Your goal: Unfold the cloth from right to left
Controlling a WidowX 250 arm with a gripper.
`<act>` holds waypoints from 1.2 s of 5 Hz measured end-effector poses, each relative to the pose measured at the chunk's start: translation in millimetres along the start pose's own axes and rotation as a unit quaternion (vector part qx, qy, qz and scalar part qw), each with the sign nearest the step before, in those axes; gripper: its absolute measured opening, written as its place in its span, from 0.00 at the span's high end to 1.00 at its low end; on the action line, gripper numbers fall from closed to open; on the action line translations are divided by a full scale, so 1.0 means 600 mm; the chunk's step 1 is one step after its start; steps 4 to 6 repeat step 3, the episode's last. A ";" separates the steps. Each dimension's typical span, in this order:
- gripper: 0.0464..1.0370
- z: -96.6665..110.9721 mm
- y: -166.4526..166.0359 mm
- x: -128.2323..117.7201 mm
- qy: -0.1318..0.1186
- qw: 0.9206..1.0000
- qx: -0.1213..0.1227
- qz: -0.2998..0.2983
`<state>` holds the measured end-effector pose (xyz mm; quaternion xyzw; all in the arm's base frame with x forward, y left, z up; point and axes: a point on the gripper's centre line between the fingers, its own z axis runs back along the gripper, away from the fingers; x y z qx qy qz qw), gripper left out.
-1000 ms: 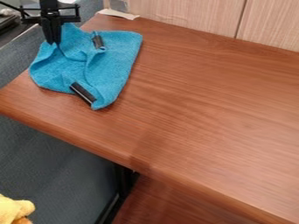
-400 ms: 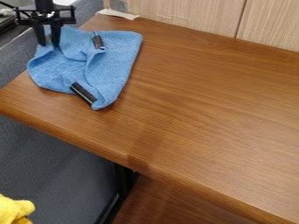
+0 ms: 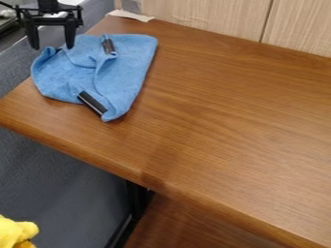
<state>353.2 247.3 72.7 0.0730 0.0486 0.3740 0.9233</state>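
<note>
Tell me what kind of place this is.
Possibly an office or lab corner: a wood-grain table, pale wood panelling behind it, and a robot claw over a blue cloth.

You have one gripper [image 3: 52, 48], one blue cloth [image 3: 129, 60], two black strips [image 3: 92, 103] on it, one wooden table [image 3: 226, 111] and one fuzzy yellow item [image 3: 14, 233]

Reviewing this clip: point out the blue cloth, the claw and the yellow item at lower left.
Blue cloth [image 3: 131, 60]: camera view, on its flat right part.
Claw [image 3: 52, 48]: camera view, midway between its fingertips.
Yellow item [image 3: 13, 232]: camera view, on its visible middle.
</note>
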 end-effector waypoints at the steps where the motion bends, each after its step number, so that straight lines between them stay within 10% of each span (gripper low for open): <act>1: 0.03 0.004 -0.011 -0.001 -0.005 1.000 0.000 -0.016; 6: 0.03 0.035 -0.048 -0.005 -0.010 0.998 -0.026 -0.061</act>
